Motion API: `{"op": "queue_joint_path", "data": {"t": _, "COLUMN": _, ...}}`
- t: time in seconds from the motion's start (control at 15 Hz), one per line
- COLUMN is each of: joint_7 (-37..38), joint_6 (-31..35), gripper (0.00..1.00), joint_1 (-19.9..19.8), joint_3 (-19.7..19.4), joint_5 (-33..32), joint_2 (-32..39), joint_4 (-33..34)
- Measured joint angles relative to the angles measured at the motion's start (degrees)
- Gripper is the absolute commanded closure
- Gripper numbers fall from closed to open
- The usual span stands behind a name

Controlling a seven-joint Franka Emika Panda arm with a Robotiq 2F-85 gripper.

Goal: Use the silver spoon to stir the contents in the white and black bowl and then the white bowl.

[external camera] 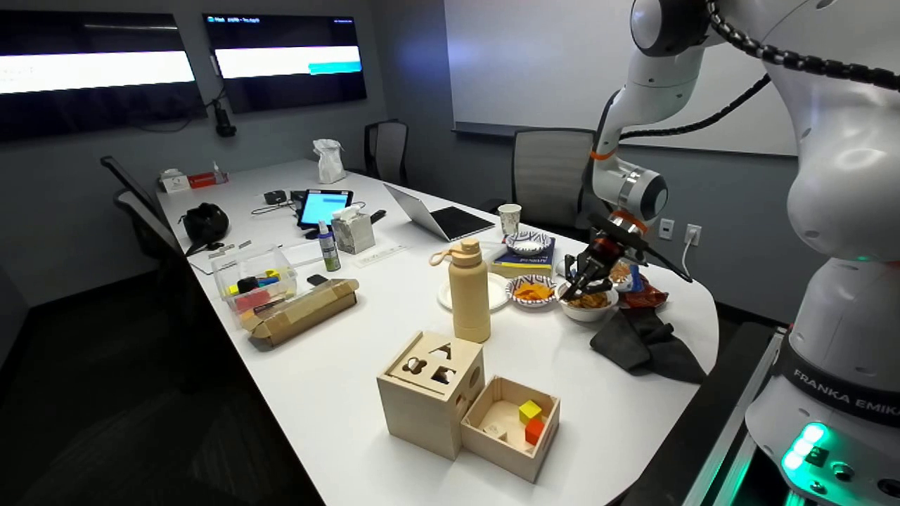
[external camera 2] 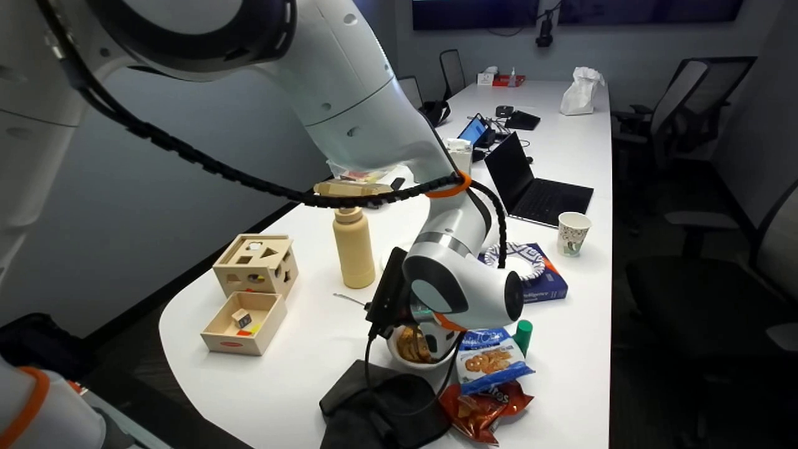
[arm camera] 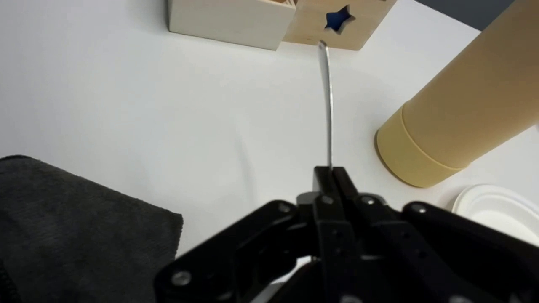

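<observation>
Wrist view: gripper (arm camera: 331, 169) has its jaws pressed together, pinching the silver spoon (arm camera: 329, 109) by the handle. Handle end sticks out past the tips, above the counter (arm camera: 202, 105). Scoop end hidden here. Dark cloth (arm camera: 84, 231) at left, tan bottle (arm camera: 454, 97) at right, white plate (arm camera: 505, 214) near it at frame edge. Open wooden tray (arm camera: 231, 21) and star-cutout box (arm camera: 311, 25) up top.

In an exterior view: jaws are at the white bowl (external camera: 587, 315), brownish-orange contents in it. Can't tell if anything touches them. White and black bowl (external camera: 532, 304) is just beside it, orange contents, between white bowl and plate. Similar patterned bowl (external camera: 529, 251) sits on a blue book (external camera: 513, 261). Bottle upright, near the plate.

In an exterior view: arm (external camera 2: 458, 287) blocks the jaws and part of the white bowl. Spoon handle pokes out left of the arm in frame. Blue snack bag (external camera 2: 492, 365) lies beside the bowl, red snack bag (external camera 2: 483, 411) next to that. Cloth is near the bowl too.
</observation>
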Motion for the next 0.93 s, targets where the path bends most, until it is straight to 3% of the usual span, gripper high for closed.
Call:
{"op": "queue_joint_path", "data": {"t": 0.53, "joint_7": -0.83, "joint_6": -4.77, "gripper": 0.99, "joint_1": -0.31, "joint_3": 2.01, "joint_5": 1.84, "joint_2": 1.37, "joint_4": 1.81}}
{"op": "queue_joint_path", "data": {"t": 0.93, "joint_7": -0.59, "joint_6": -9.11, "gripper": 0.99, "joint_1": -0.32, "joint_3": 1.07, "joint_5": 1.19, "joint_2": 2.24, "joint_4": 2.24}}
